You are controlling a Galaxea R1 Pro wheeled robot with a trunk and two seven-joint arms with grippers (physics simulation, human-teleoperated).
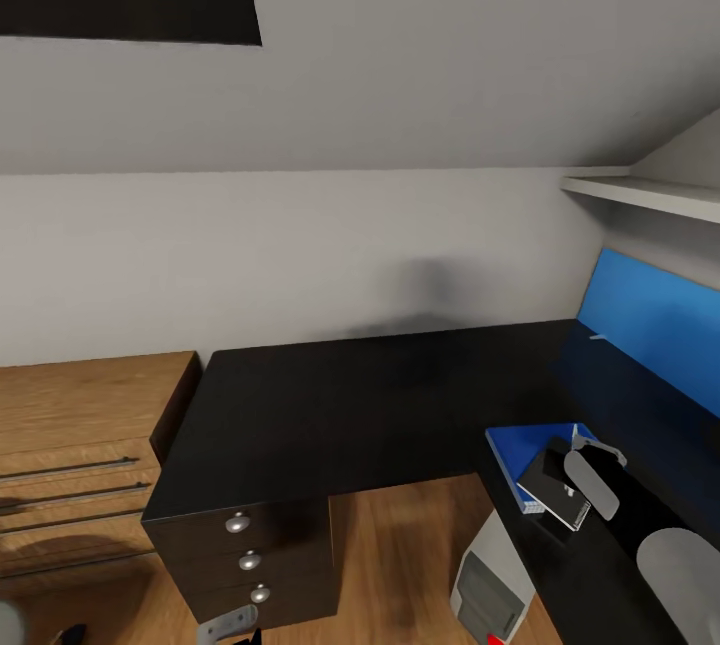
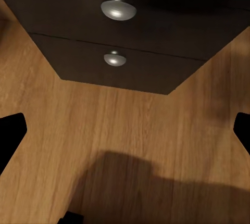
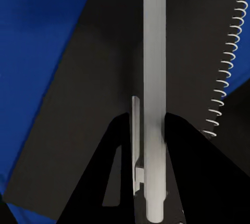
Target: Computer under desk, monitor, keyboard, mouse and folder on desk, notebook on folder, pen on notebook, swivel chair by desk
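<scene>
Pen (image 3: 154, 78) is pinched between the two dark fingers of the right claw (image 3: 151, 130) and is held over the dark grey spiral-bound notebook (image 3: 94, 88). That notebook is laid on the blue folder (image 3: 36, 41), which is seen on the black tabletop (image 1: 350, 405) near its right-hand edge, below the blue back panel (image 1: 650, 315). The grey computer (image 1: 490, 585) is stood on the wood floor (image 2: 130, 130) under the tabletop. The left claw (image 2: 125, 130) is spread wide above the floor, facing the black drawer unit (image 2: 120, 62).
</scene>
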